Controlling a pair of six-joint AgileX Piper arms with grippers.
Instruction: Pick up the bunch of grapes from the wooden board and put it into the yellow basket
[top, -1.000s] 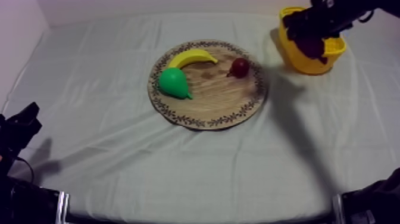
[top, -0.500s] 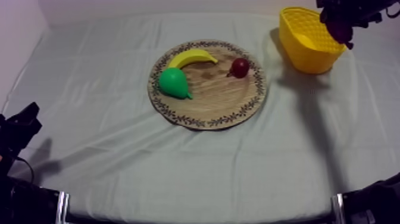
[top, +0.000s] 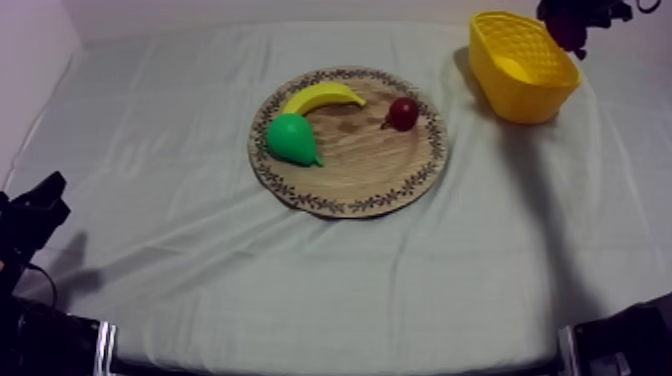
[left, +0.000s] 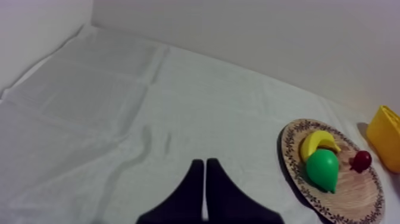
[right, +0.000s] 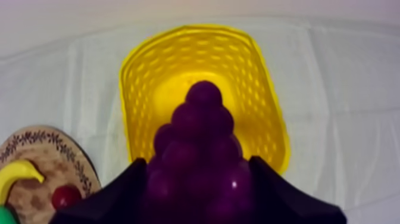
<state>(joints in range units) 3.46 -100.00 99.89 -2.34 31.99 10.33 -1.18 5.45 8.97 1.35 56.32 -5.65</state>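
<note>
The purple bunch of grapes (right: 199, 143) sits between the two black fingers of my right gripper (right: 199, 173), which is shut on it. It hangs above the yellow basket (right: 143, 83), apart from it. From above, the grapes (top: 565, 25) and right gripper (top: 578, 14) are at the far right, just beyond the basket (top: 520, 100). The round wooden board (top: 350, 170) lies mid-table. My left gripper (left: 205, 162) is shut on nothing, low at the near left (top: 40, 205).
On the board lie a banana (top: 322, 97), a green pear (top: 292, 138) and a small red fruit (top: 403, 112). Bare cloth stretches between board and basket and across the near half of the table. A wall rises behind the basket.
My right gripper, still shut on the grapes, has risen from low over the basket and drawn back toward the far right. The left arm has not moved.
</note>
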